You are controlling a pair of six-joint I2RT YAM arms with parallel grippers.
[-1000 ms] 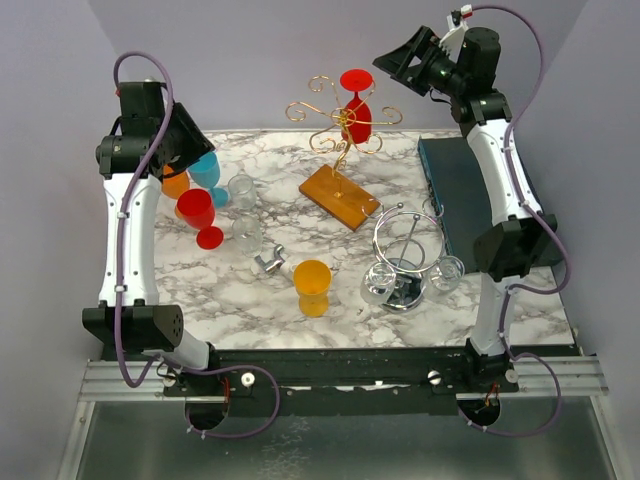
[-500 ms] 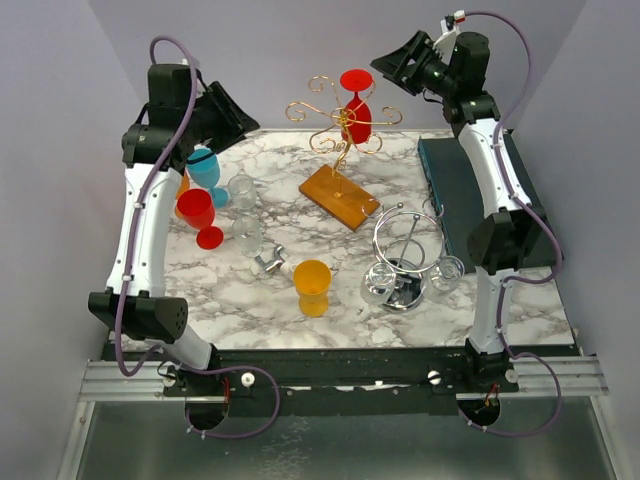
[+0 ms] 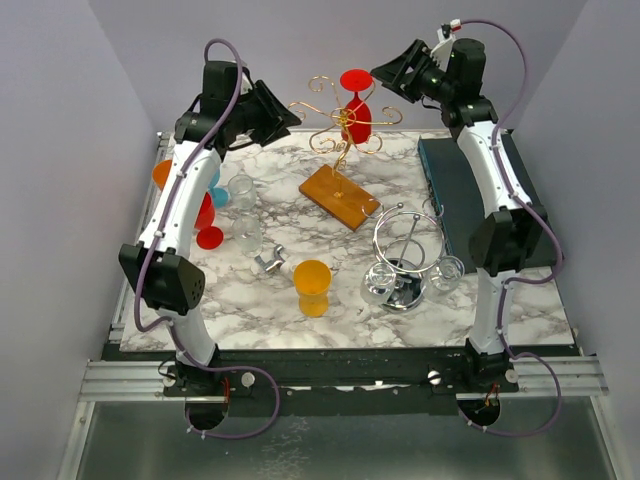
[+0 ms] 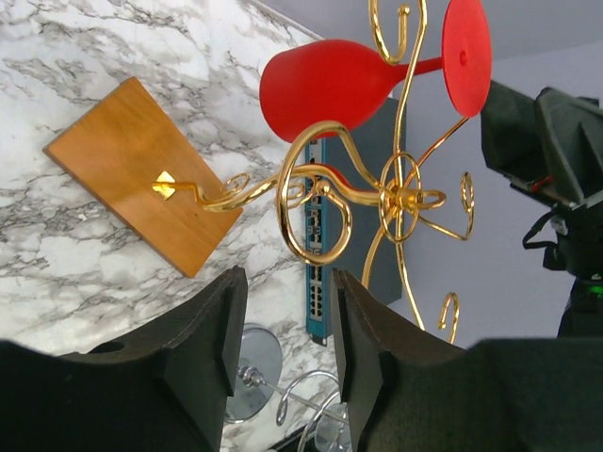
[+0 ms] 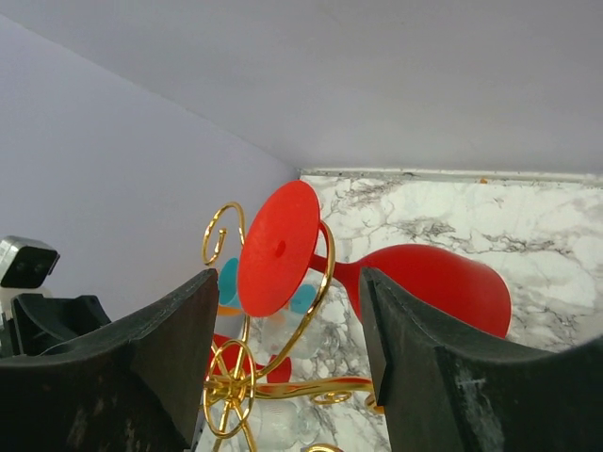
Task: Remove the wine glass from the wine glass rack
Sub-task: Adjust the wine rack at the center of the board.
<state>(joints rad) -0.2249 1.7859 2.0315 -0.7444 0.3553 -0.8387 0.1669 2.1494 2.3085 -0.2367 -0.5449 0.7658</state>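
From above, the left arm (image 3: 175, 205) covers most of an orange glass (image 3: 160, 172) and a blue glass (image 3: 218, 195). The right arm (image 3: 495, 170) crosses a dark box (image 3: 450, 190) on the counter (image 3: 250, 300). The clear glasses (image 3: 378, 285) by the chrome stand (image 3: 406, 292) are plain enough to count.

In the left wrist view the top edge cuts the foot of the wine glass (image 4: 325, 85) and the upper scrolls of the gold rack (image 4: 403, 196). The bottom edge cuts the left claw (image 4: 287, 282).

In the right wrist view a finger of the right claw (image 5: 287, 282) hides the bowl's underside, and the rack's stem runs behind that finger.
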